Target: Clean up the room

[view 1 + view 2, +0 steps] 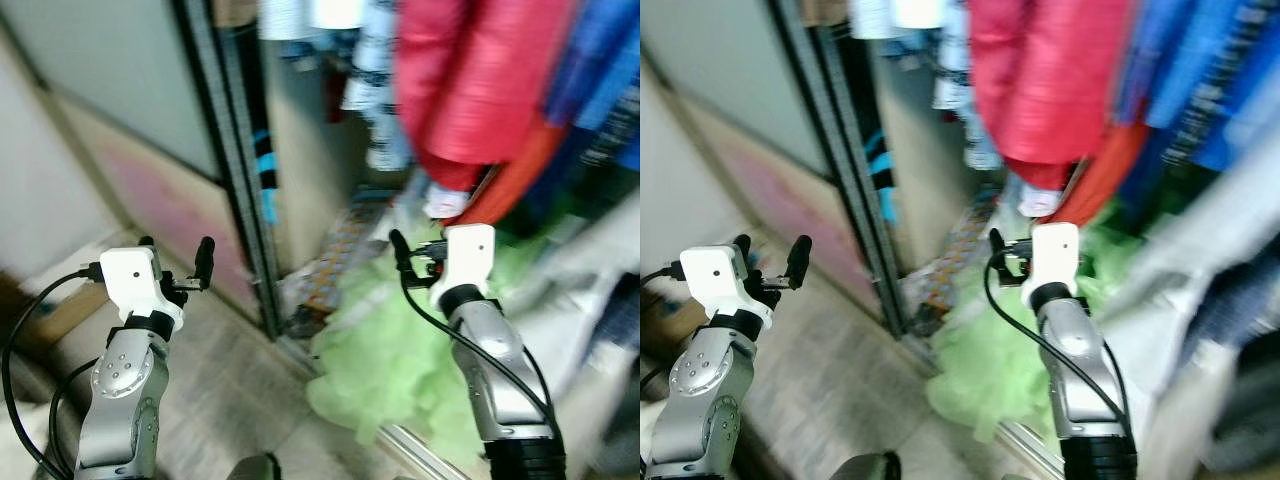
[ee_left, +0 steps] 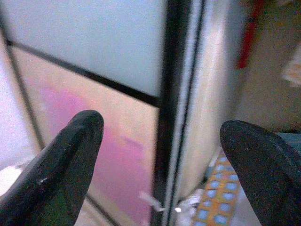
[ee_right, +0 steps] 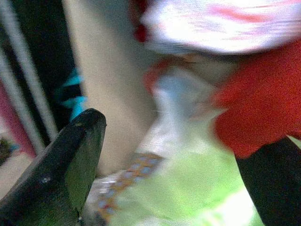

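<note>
The picture is blurred. A light green cloth lies heaped on the floor at the open closet's threshold, with a patterned orange and blue fabric behind it. My right gripper is raised over the green cloth, open and empty; in the right wrist view its fingers stand wide apart before the green cloth. My left gripper is raised in front of the sliding door, open and empty, its fingers spread in the left wrist view.
A red jacket and blue clothes hang above the green cloth. The door's dark frame stands between my grippers. A metal floor track runs at the lower right. Pale bulky fabric lies on the right.
</note>
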{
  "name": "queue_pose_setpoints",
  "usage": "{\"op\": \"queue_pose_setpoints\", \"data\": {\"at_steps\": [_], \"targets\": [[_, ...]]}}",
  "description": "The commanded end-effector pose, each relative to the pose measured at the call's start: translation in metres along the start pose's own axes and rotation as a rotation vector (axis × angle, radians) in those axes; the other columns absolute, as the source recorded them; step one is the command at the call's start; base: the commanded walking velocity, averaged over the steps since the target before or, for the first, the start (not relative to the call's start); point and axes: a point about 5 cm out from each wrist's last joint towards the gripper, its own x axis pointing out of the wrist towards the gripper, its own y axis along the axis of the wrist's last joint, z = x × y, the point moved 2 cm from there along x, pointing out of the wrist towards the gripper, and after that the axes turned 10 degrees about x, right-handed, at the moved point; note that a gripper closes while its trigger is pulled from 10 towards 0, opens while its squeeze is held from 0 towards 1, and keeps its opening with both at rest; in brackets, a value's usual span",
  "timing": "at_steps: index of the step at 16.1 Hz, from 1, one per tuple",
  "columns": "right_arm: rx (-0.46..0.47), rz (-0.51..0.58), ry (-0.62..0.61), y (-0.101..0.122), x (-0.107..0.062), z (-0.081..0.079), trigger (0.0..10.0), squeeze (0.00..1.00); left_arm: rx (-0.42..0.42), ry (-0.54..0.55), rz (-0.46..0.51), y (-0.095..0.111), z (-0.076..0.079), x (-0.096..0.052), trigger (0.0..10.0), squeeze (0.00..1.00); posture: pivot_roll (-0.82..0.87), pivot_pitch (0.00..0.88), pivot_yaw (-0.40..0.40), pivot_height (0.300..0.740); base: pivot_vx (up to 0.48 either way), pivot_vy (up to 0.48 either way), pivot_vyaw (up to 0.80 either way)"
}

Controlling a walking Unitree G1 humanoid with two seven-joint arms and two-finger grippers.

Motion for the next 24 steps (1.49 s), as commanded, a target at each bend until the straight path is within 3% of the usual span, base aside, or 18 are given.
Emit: {"op": "queue_pose_setpoints", "data": {"at_steps": [1,5,9,11,14,17,18,20,24], "targets": [[-0.006,0.010,0.018,0.003,0.002,-0.003,10.0,0.00,0.013,0.019,-0.003,0.001,-0.004,0.001,10.0,0.00,-0.10,0.000,0.034,0.740,0.000,0.000,0.80],[-0.024,0.017,0.061,0.010,0.010,-0.009,10.0,0.00,-0.006,0.038,0.033,0.014,-0.002,0.007,10.0,0.00,-0.08,0.000,0.017,0.740,0.000,0.000,0.80],[-0.024,0.012,0.003,0.005,0.004,0.006,10.0,0.00,0.037,0.063,-0.012,-0.001,-0.001,-0.001,10.0,0.00,-0.10,0.000,0.029,0.740,0.000,0.000,0.80],[0.013,0.034,0.010,0.007,0.015,-0.004,10.0,0.00,0.047,0.023,-0.016,-0.007,0.002,0.004,10.0,0.00,-0.11,0.000,0.040,0.740,0.000,0.000,0.40],[-0.021,0.062,0.093,0.016,0.036,-0.022,10.0,0.00,0.084,0.148,-0.015,-0.006,-0.008,0.013,10.0,0.00,-0.08,0.000,-0.014,0.740,0.000,0.000,0.27],[-0.018,0.040,0.096,0.010,0.039,-0.021,10.0,0.00,0.132,0.165,-0.015,-0.010,-0.007,0.008,10.0,0.00,-0.07,0.000,-0.029,0.740,0.000,0.000,0.80],[-0.024,0.041,0.104,0.010,0.039,-0.020,10.0,0.00,0.091,0.175,-0.051,-0.017,-0.007,0.002,10.0,0.00,-0.07,0.000,-0.030,0.740,0.000,0.000,0.80],[-0.019,0.037,0.094,0.008,0.038,-0.014,10.0,0.00,0.096,0.159,-0.054,-0.020,-0.003,-0.003,10.0,0.00,-0.06,0.000,-0.033,0.740,0.000,0.000,0.70],[-0.002,0.014,0.074,-0.002,0.037,-0.012,10.0,0.00,0.094,0.156,-0.048,-0.017,-0.002,-0.001,10.0,0.00,-0.03,0.000,-0.029,0.740,0.000,0.000,0.00]]}}
